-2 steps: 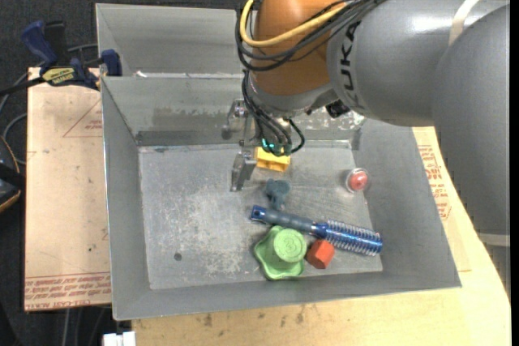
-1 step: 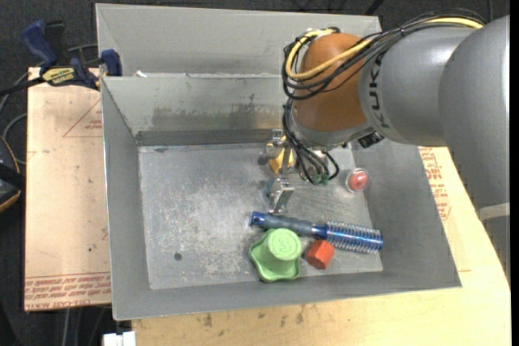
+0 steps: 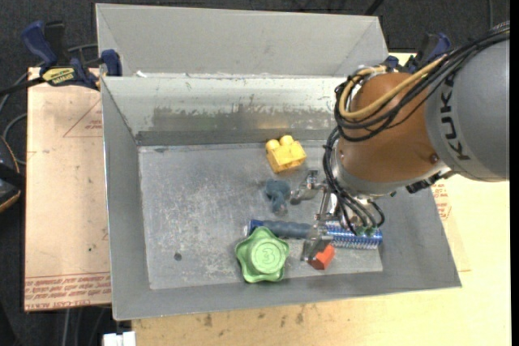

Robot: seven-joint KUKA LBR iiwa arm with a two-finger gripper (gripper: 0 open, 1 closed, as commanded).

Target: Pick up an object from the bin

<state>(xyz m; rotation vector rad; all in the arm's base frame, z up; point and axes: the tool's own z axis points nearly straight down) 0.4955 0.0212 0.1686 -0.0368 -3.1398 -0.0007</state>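
While the arm reaches low into the bin's (image 3: 122,198) near right corner, the gripper (image 3: 319,241) sits just beside a small red piece (image 3: 323,258), between a blue comb (image 3: 353,238) and a green star-shaped lid (image 3: 262,256). Open or closed? Cannot tell. Nothing looks lifted; grasp and raise remain.

Arm (image 3: 478,113): grey KUKA link reaching in from the right, angled downward
Wrist (image 3: 385,130): wrapped in a rounded orange cover, with black and tan cables (image 3: 357,97) looped across its top
Hand (image 3: 318,215): metal, jutting from the cover's lower left edge, set low and pointing down
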